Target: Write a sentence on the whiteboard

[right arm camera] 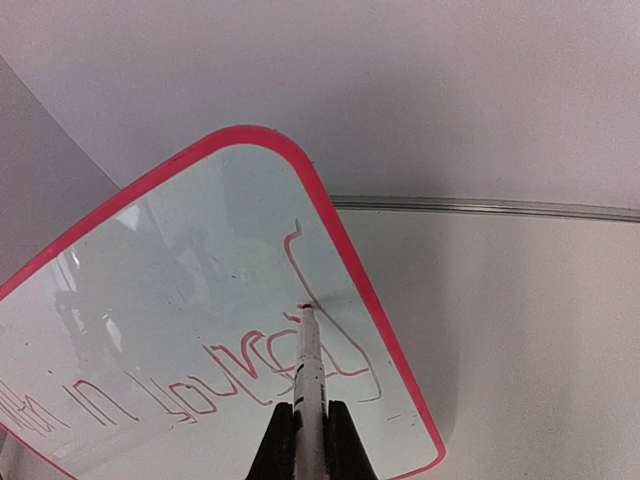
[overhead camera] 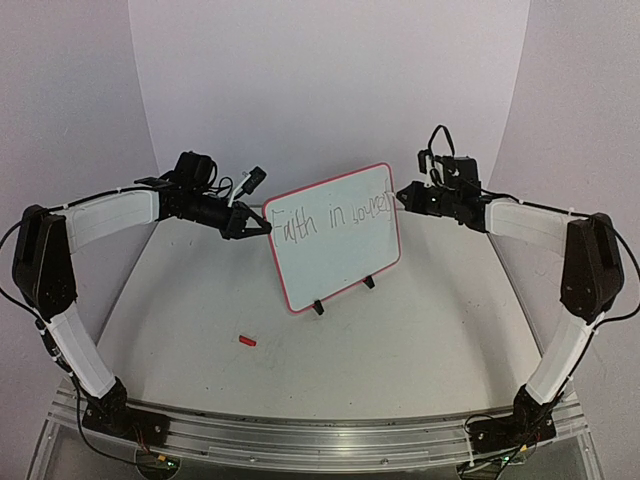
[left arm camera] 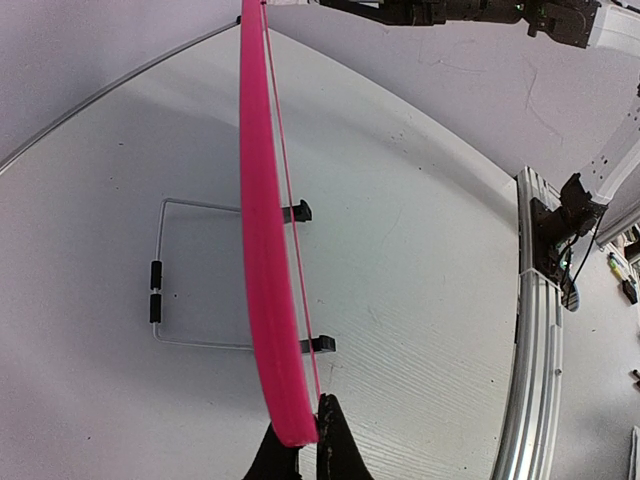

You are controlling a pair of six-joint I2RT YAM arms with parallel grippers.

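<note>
Clamps the left gripper (overhead camera: 264,226) tight on the left rim of the whiteboard (overhead camera: 340,258), upright mid-table (overhead camera: 430,335), and pinches a marker (right arm camera: 310,350) in the closed right gripper (right arm camera: 310,406), tip touching the board at the handwritten sentence (overhead camera: 325,218).

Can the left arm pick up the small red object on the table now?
Probably not yet: the left fingers are shut on the whiteboard rim, though the way to the red object looks free.
</note>
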